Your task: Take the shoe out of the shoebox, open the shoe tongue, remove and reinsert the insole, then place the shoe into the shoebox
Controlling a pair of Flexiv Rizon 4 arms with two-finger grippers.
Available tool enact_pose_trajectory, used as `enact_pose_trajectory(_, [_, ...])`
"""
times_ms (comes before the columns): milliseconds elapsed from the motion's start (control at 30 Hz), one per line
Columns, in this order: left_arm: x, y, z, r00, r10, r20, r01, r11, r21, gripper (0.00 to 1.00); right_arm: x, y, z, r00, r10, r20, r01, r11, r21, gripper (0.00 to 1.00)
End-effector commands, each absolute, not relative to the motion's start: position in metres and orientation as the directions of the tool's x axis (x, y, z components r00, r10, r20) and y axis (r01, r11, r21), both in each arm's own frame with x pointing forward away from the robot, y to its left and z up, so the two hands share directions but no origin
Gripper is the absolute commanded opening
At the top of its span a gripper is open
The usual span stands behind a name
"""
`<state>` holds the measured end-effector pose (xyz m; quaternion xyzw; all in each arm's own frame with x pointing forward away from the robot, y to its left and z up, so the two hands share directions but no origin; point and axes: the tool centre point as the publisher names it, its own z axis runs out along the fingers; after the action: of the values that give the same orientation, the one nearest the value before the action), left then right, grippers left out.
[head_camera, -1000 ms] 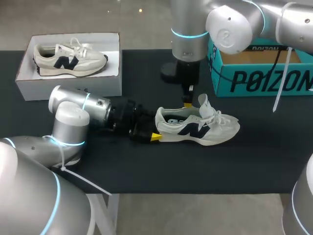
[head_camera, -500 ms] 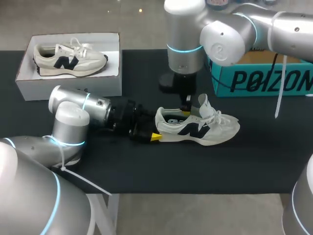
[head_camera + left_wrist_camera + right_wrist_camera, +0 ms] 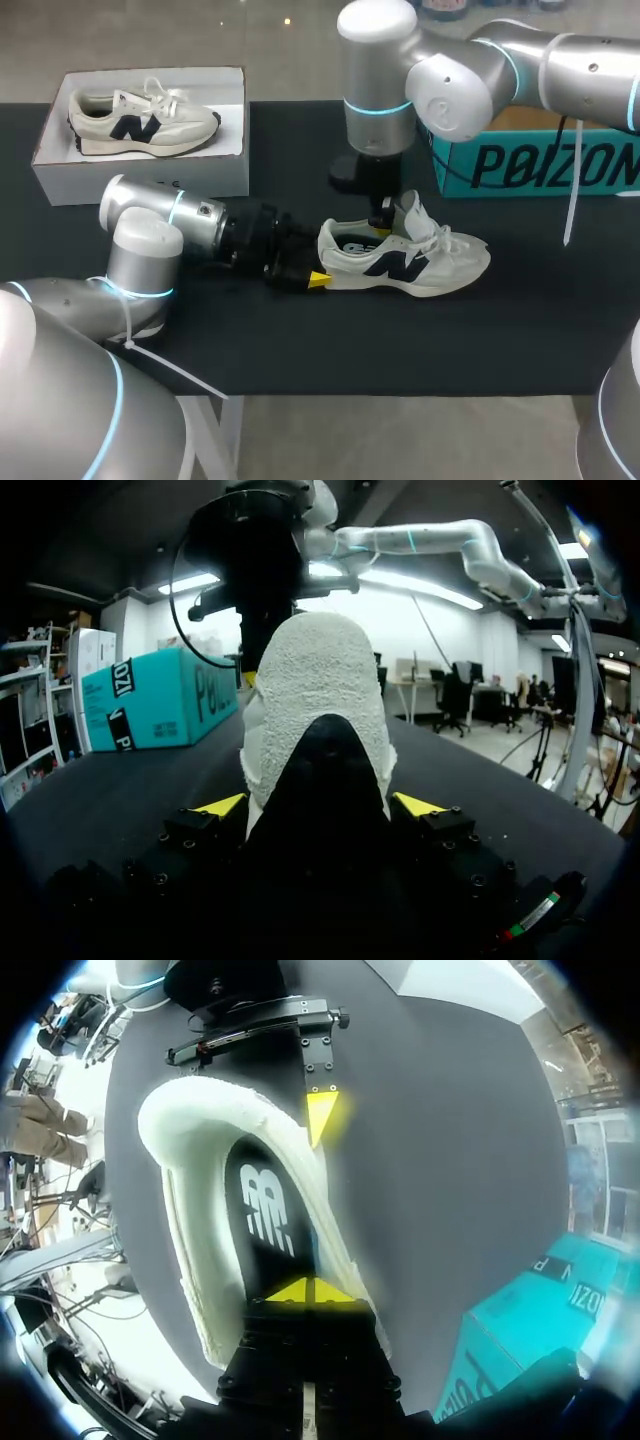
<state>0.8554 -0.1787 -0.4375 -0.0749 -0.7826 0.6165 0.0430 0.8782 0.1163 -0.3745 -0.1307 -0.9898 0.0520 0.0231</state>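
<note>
white mesh sneaker with navy logo [image 3: 405,258] already unboxed, heel clamped between your left gripper [image 3: 318,805] jaws. right gripper [image 3: 303,1290] jaws closed inside it, over black insole [image 3: 262,1210]. insole swap, reboxing remain.

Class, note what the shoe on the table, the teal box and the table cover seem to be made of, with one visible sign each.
The shoe: pale matte textile, perhaps mesh or suede; its heel looks nubbly in the left wrist view. The teal box: likely cardboard, flat printed walls, tan inside. The table cover: black, matte, maybe cloth or rubber.
</note>
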Motion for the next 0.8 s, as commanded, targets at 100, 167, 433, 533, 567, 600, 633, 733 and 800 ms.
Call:
enact_pose_trajectory(100, [0.857,-0.179,-0.442,-0.985,0.173,-0.026,0.065,0.228,-0.971,0.0,0.877,0.117,-0.384,-0.964,0.264,0.022,0.261,0.959,-0.107,0.0])
enact_pose_trajectory(167, [0.857,-0.179,-0.442,-0.985,0.173,-0.026,0.065,0.228,-0.971,0.0,0.876,0.117,-0.386,-0.964,0.264,0.022,0.26,0.96,-0.108,0.0])
enact_pose_trajectory(433, [0.857,-0.179,-0.442,-0.985,0.173,-0.026,0.065,0.228,-0.971,0.0,0.873,0.118,-0.39,-0.965,0.259,0.042,0.254,0.961,-0.109,0.2])
enact_pose_trajectory(533, [0.857,-0.179,-0.442,-0.985,0.173,-0.026,0.065,0.228,-0.971,0.0,0.871,0.117,-0.39,-0.964,0.263,0.044,0.257,0.96,-0.109,0.31])
enact_pose_trajectory(567, [0.857,-0.179,-0.442,-0.985,0.173,-0.026,0.065,0.228,-0.971,0.0,0.871,0.116,-0.39,-0.964,0.263,0.044,0.257,0.96,-0.108,0.35])
enact_pose_trajectory(600, [0.857,-0.179,-0.442,-0.985,0.173,-0.026,0.065,0.228,-0.971,0.0,0.87,0.116,-0.39,-0.964,0.263,0.043,0.257,0.96,-0.108,0.39])
enact_pose_trajectory(633, [0.857,-0.179,-0.442,-0.985,0.173,-0.026,0.065,0.228,-0.971,0.0,0.87,0.116,-0.389,-0.964,0.263,0.043,0.257,0.96,-0.109,0.4])
enact_pose_trajectory(733, [0.857,-0.179,-0.442,-0.985,0.173,-0.026,0.065,0.228,-0.971,0.0,0.869,0.116,-0.388,-0.964,0.262,0.041,0.257,0.961,-0.106,0.39])
enact_pose_trajectory(800, [0.857,-0.179,-0.442,-0.985,0.173,-0.026,0.065,0.228,-0.971,0.0,0.868,0.116,-0.388,-0.964,0.264,0.038,0.258,0.96,-0.106,0.4])
